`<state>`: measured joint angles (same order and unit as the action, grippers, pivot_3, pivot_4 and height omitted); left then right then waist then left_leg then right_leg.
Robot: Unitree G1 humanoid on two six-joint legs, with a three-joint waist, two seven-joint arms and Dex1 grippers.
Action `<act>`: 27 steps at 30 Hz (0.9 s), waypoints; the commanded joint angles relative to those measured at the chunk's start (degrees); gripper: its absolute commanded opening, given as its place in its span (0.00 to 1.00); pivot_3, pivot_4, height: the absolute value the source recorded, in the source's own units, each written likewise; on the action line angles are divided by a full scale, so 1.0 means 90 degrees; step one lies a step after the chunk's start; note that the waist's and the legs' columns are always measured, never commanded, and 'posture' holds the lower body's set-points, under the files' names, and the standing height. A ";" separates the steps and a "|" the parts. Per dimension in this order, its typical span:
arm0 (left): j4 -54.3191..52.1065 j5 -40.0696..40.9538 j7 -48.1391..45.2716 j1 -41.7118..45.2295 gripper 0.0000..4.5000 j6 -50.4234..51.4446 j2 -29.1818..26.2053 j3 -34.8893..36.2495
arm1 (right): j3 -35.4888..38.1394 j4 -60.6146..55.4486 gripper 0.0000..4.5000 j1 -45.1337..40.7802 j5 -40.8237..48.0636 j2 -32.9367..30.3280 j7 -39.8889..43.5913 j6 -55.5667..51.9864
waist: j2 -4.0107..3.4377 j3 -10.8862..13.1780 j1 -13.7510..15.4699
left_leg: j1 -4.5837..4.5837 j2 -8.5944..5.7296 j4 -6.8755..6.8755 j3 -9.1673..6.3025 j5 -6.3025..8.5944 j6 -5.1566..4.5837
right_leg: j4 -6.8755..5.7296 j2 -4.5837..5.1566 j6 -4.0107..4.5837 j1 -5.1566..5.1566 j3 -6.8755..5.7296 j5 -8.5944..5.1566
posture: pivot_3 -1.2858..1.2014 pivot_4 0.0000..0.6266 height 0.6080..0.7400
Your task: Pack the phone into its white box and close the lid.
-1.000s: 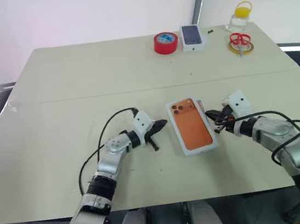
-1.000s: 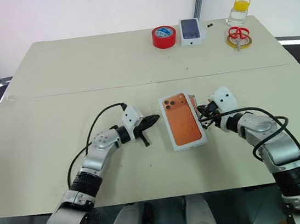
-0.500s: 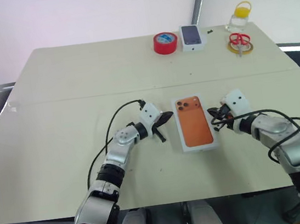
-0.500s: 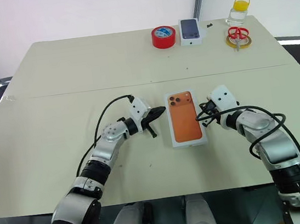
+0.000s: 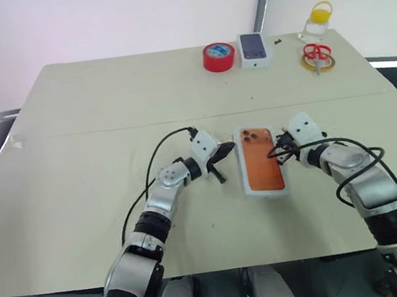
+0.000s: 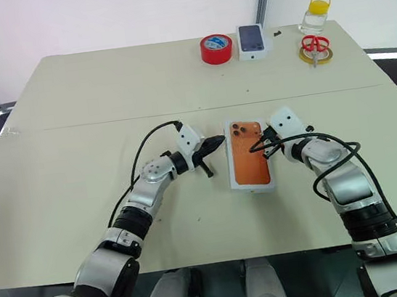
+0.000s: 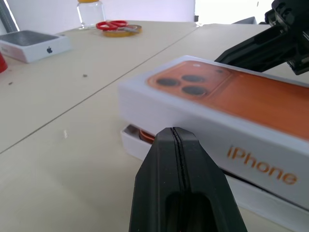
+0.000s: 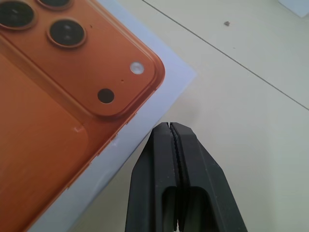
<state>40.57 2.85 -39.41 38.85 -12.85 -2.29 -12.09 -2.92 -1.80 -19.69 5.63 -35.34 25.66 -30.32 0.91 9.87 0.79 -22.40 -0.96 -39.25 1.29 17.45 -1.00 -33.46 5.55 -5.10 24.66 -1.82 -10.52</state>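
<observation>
Black fingers of both grippers are pressed together with nothing between them, as we see in each wrist view. Our left gripper (image 5: 222,152) points toward the left long side of the white box (image 7: 145,143), its tips just beside that side; whether they touch it we cannot tell. Our right gripper (image 5: 275,154) reaches from the opposite side, its closed tips over the right edge of the lid (image 5: 261,169), near the far corner.

The lid is white with an orange phone picture and three dark lenses printed on top; the word "iPhone" runs along its side in the left wrist view. It sits on the white box but not fully down: a strip of the tray rim shows beneath it, with a sliver of orange in the gap, which may be the phone (image 7: 146,137); otherwise the phone is hidden.

Box and lid lie near the middle of the pale table (image 5: 79,135). Well apart, along the far edge, we see a red tape roll (image 5: 219,56), a small white box with a dark phone picture (image 5: 253,48), red scissors (image 5: 317,52) on a yellow ring, and a clear bottle with a yellow cap (image 5: 316,22).
</observation>
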 commanded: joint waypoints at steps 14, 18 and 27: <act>-0.0058 -0.0035 0.0246 0.0089 0.00 -0.0016 -0.0062 0.0187 | -0.0090 0.0344 0.01 -0.0471 -0.0469 0.0369 -0.0078 0.0264 | 0.0000 0.0000 -0.0012 | 0.0002 -0.0003 0.0000 0.0000 0.0000 0.0000 | -0.0003 0.0003 0.0000 0.0000 0.0001 0.0001 | 0.52 0.24 1.00; -0.0250 0.0026 0.0308 0.0111 0.00 0.0040 -0.0118 0.0277 | 0.0067 0.0665 0.01 -0.0613 -0.0659 0.0288 -0.0251 0.0411 | 0.0000 0.0000 -0.0011 | 0.0002 -0.0004 0.0000 0.0001 0.0000 0.0000 | -0.0003 0.0003 -0.0001 0.0000 0.0001 0.0001 | 0.52 0.24 1.00; -0.0642 0.0259 0.0322 0.0584 0.00 0.0251 0.0117 0.0473 | 0.0887 -0.0060 0.01 -0.0533 0.0476 0.0372 0.0522 0.0664 | 0.0000 0.0000 -0.0006 | 0.0001 -0.0007 0.0000 -0.0001 0.0000 0.0000 | 0.0002 0.0003 -0.0022 -0.0005 0.0002 0.0014 | 0.52 0.24 1.00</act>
<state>37.00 4.27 -36.27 42.89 -10.43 -2.15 -7.95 3.92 1.16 -24.68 7.45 -32.43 28.48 -24.82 0.91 9.86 0.74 -22.39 -1.02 -39.25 1.28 17.45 -1.00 -33.43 5.57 -5.31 24.62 -1.81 -10.39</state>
